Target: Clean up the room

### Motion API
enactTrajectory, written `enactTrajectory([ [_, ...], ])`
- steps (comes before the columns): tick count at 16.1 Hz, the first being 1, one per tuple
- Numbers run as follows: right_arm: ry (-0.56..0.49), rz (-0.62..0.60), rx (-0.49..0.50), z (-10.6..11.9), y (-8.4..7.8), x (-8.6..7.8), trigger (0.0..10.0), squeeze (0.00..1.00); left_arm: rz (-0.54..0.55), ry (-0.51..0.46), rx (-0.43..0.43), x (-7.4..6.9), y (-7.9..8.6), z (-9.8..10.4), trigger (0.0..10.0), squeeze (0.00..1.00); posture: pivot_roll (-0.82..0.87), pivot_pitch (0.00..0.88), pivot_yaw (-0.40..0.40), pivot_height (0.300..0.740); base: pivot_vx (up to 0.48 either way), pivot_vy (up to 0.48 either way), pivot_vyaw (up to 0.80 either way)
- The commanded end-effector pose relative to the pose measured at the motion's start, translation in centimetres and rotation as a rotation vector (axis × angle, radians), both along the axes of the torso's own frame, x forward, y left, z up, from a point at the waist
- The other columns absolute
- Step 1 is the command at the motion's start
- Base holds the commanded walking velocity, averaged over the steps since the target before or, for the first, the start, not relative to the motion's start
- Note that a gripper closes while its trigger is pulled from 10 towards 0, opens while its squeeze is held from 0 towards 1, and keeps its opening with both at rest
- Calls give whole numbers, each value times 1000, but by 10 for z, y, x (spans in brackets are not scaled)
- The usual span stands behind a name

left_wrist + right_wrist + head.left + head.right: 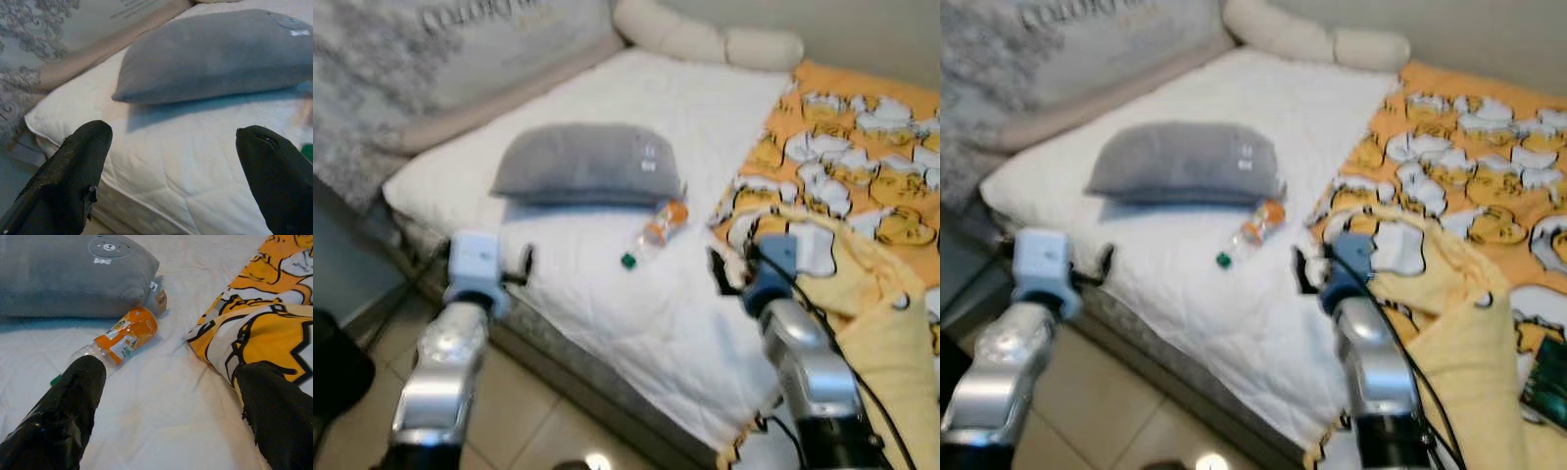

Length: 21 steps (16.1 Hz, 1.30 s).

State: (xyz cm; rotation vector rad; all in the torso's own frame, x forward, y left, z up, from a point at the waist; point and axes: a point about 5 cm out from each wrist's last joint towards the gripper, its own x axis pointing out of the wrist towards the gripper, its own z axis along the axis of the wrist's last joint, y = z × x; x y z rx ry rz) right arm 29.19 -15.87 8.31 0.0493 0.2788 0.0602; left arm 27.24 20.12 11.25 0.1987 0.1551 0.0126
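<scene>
A clear plastic bottle [653, 233] with an orange label and green cap lies on its side on the white mattress [607, 294], just in front of a grey pillow [587, 164]. My right gripper [171, 396] is open, hovering low over the mattress near the bottle [122, 340], with one finger [73, 401] covering the cap end. The other finger [279, 411] sits by the orange patterned blanket [264, 328]. My left gripper [176, 166] is open too, held over the mattress's near corner and facing the pillow [215, 54].
The orange and yellow blanket [862, 186] covers the right side of the bed. A cream bolster [705, 39] lies at the far end. A patterned cushion [421, 59] leans at the back left. Tiled floor [538, 421] runs along the bed's near edge.
</scene>
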Motion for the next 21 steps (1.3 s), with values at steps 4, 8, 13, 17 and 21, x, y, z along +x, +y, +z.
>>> enactTrajectory([
  [4, -1, -47, 7, 0, -10, -1, 10000, 0, -23, -2, -6, 1, -6, 1, 10000, 0, 32, 0, 40, 740, 0, 343, -269],
  [8, 0, -56, 7, 0, -10, -1, 10000, 0, -22, 0, 2, 1, -4, 2, 10000, 0, 34, 0, 42, 740, 0, 480, 0],
  [13, 9, -72, 2, -2, -11, 0, 10000, 0, -25, -1, 5, 2, -4, 2, 10000, 0, 35, 0, 43, 740, 0, 480, -189],
  [17, 12, -76, -5, -2, -10, 2, 10000, 0, -21, -5, 9, 4, -4, 3, 10000, 0, 37, 0, 46, 740, 0, 367, 0],
  [21, 9, -88, 13, 0, -10, 5, 10000, 0, -1, 17, -5, 5, -3, 2, 10000, 0, 38, 0, 49, 740, 0, 0, 0],
])
